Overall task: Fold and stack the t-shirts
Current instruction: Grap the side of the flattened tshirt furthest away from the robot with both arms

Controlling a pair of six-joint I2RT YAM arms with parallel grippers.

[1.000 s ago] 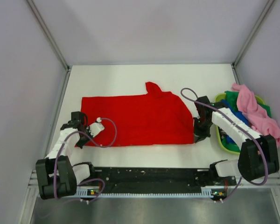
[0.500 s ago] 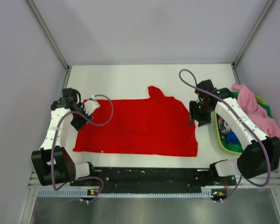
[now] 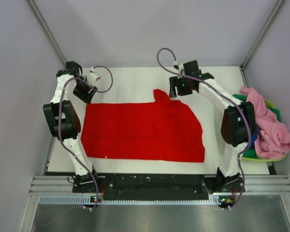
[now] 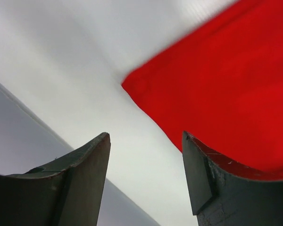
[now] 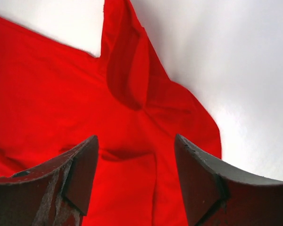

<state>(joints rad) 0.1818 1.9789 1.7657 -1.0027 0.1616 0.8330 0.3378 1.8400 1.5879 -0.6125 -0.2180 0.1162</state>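
On white table [image 3: 135,79], grey walls [image 3: 150,29] around: red t-shirt [image 3: 140,130] flat; left pincer [image 3: 86,94], right pincer [image 3: 175,92] both released, empty.

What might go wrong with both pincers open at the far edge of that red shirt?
The left pincer hangs near only the corner of the flat red cloth shirt, so closing might catch too little. The right pincer hangs over the doubled-over red sleeve flap; pinching one layer could skew the fold. The pink cloth draped over the round lime-green plastic basket could slide off.

Matt red cloth t-shirt [image 3: 142,131] on smooth white table [image 3: 130,82].
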